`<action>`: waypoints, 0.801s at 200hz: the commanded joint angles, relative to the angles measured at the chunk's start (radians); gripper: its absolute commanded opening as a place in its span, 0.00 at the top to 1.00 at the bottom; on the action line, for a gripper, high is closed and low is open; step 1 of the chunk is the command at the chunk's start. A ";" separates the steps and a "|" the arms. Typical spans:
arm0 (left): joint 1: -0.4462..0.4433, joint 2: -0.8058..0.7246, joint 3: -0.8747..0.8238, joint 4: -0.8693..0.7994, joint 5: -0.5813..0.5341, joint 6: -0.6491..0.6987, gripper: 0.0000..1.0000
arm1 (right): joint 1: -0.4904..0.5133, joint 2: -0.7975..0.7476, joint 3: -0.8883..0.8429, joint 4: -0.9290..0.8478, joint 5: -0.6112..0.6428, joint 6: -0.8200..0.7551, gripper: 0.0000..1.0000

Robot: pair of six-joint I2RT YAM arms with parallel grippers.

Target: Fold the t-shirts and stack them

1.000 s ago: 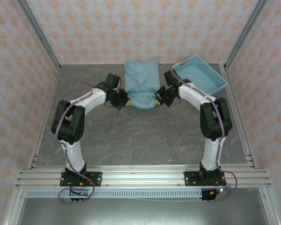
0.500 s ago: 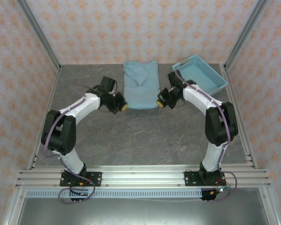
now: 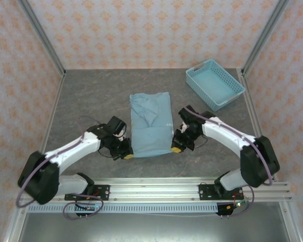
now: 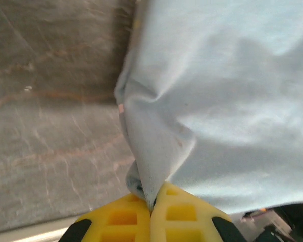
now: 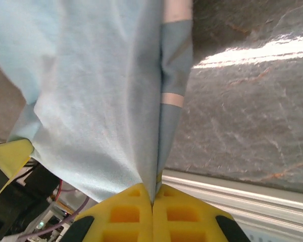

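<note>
A light teal-blue t-shirt (image 3: 150, 124) lies as a long rectangle in the middle of the table, its far part rumpled. My left gripper (image 3: 129, 156) is shut on its near left corner, and my right gripper (image 3: 176, 149) is shut on its near right corner. In the left wrist view the yellow fingers (image 4: 122, 222) pinch a cone of the t-shirt (image 4: 212, 101) cloth at my left gripper (image 4: 151, 205). In the right wrist view the t-shirt (image 5: 96, 85) hangs in a fold from my right gripper (image 5: 152, 197), its cloth clamped between the yellow pads (image 5: 184, 217).
A light blue plastic lattice basket (image 3: 214, 84) stands at the back right corner. The grey stone-patterned table (image 3: 91, 96) is bounded by metal frame posts and wallpapered walls. A rail (image 3: 151, 189) with both arm bases runs along the near edge.
Both grippers have pulled the t-shirt from the back of the table toward the near edge, stretching it into a longer rectangle. Both arms have folded back toward their bases.
</note>
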State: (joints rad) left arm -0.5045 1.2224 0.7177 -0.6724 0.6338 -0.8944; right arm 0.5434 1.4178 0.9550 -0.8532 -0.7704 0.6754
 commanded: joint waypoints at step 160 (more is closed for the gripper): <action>0.218 0.528 0.876 -0.161 -0.269 -0.178 1.00 | -0.219 0.424 0.716 -0.043 0.106 0.287 1.00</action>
State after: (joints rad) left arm -0.3649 1.5532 1.4441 -0.8112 0.4042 -1.0763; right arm 0.3683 1.6505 1.4822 -0.9226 -0.7334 0.8711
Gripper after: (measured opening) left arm 0.041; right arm 0.041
